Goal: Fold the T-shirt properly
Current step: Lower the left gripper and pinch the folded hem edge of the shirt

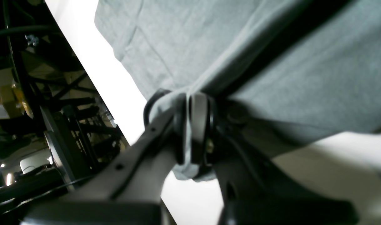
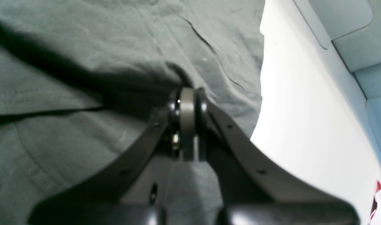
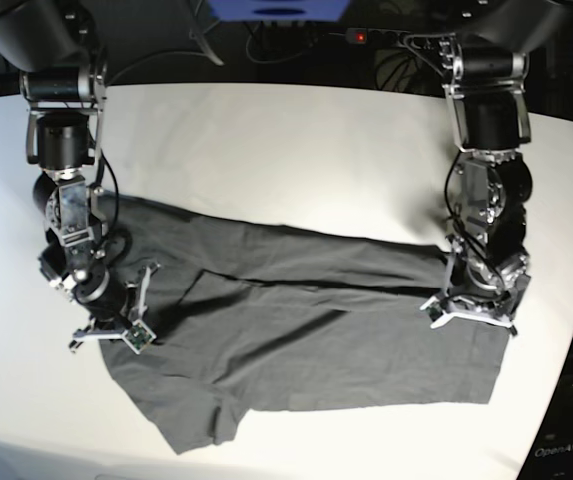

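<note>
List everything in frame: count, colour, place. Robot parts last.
T-shirt: 1, dark charcoal grey, spread across the near half of the table, a fold line running across its middle, a sleeve sticking out at the near edge.
Table: 1, white, under the shirt, filling most of the base view.
Blue object: 1, at the far edge behind the table, partly cut off; cannot tell what it is.
Left gripper: 1, black and grey, shut on a pinch of the T-shirt's edge.
Right gripper: 1, black and grey, shut, down on the T-shirt at its other end; a grip on the cloth cannot be confirmed.
</note>
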{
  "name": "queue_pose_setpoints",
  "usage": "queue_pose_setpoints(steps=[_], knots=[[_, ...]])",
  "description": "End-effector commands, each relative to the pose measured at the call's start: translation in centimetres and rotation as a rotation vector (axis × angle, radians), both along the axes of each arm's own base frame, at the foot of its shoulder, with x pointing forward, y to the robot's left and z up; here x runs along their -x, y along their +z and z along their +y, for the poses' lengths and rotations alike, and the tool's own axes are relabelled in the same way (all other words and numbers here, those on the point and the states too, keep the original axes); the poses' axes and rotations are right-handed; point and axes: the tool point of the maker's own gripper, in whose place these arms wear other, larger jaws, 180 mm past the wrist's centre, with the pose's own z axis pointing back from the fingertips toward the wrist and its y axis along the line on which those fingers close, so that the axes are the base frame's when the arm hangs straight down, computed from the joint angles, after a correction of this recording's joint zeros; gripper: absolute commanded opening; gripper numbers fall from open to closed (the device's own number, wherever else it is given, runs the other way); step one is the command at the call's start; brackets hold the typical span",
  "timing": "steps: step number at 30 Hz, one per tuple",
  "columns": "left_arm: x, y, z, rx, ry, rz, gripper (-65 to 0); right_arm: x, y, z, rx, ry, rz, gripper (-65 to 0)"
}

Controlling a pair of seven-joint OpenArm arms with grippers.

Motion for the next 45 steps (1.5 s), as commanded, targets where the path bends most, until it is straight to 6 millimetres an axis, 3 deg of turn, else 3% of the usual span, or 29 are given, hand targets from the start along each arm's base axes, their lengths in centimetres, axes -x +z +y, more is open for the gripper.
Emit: queue_pose_setpoints(steps=[1,14,17,21,27,29,31,34,39,45], knots=[[-1.8,2.4,0.2,-0.01,0.003,-0.073,-62.5,-1.3,2.2,-0.2,-0.008,0.0,-0.066,-64.7],[-5.5,6.3,-2.3,0.035,-0.007,-0.166,-62.5,-0.8,1.6,-0.2,-0.007,0.0,-0.051,-64.7],[-5.0,6.4,-2.0,-0.006,-0.017,-0.159,-62.5,-0.8,1.6,-0.2,-0.007,0.0,-0.051,-64.7],[-2.8,4.6,-1.7,-0.066,-0.053,-0.078,-62.5,-0.8,1.6,-0.3,-0.006,0.0,-0.051,-64.7],[-1.4,5.8,-1.7,-0.078,-0.097,-0.136,-62.2,-0.8,1.6,-0.2,-0.007,0.0,-0.051,-64.7],[-1.2,5.8,-1.7,-0.079,-0.101,-0.139,-58.8,-0.8,1.6,-0.2,-0.007,0.0,-0.051,-64.7],[-1.2,6.5,-0.7,-0.108,-0.101,-0.149,-51.0,-0.8,1.6,-0.2,-0.007,0.0,-0.051,-64.7],[-0.3,5.7,-0.2,-0.118,-0.118,-0.128,-42.8,-0.9,1.6,-0.2,-0.007,0.0,-0.053,-64.6],[1.2,4.1,0.3,-0.116,-0.145,-0.094,-41.7,-0.9,1.7,-0.3,-0.004,-0.001,-0.053,-64.7],[1.4,3.6,0.1,-0.106,-0.146,-0.085,-41.7,-0.9,1.7,-0.4,-0.003,-0.001,-0.054,-64.7]])
